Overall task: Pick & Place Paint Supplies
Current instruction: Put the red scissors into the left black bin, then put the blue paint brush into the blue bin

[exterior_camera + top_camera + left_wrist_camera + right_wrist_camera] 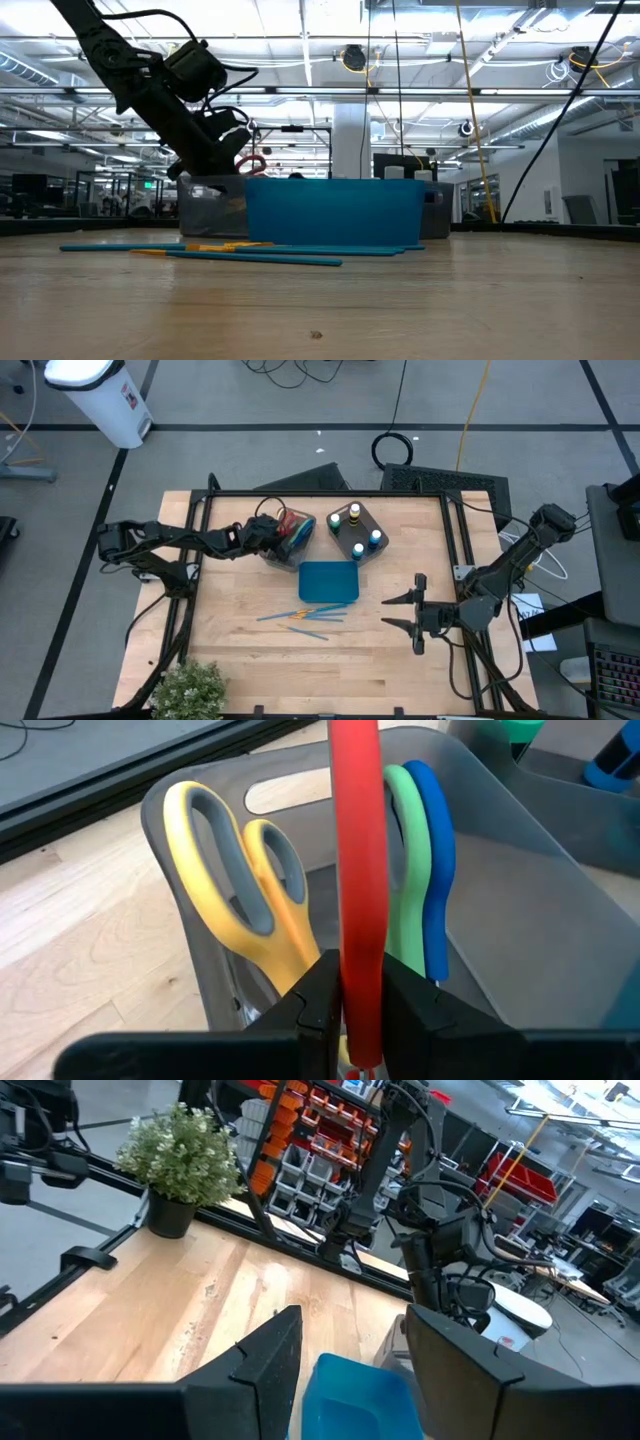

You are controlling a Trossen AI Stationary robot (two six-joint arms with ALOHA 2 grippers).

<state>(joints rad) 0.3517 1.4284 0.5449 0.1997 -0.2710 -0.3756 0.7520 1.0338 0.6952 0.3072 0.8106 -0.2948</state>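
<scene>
My left gripper (272,533) is over the grey bin (287,538) at the table's far middle, shut on red-handled scissors (355,840). Yellow (235,885), green (405,850) and blue (432,840) scissors stand handles-up in that bin (520,890). Small coloured bottles with white caps (356,530) stand in a second dark bin. Thin blue and orange brushes (305,618) lie flat on the table and also show in the low view (250,251). My right gripper (415,613) is open and empty at the table's right, and its own wrist view (345,1360) shows the same. My left gripper pinches the red scissors' handle (360,982) between its two fingers, and the red bar runs on past the fingertips. In the low view the arm slants down to the bin from the left and the red loop (252,163) shows above the bin's rim. The blades are hidden.
A teal rectangular tray (328,581) sits mid-table between the bins and the brushes, also in the low view (340,210). A potted plant (190,688) stands at the near left corner. A black frame runs along the table's edges.
</scene>
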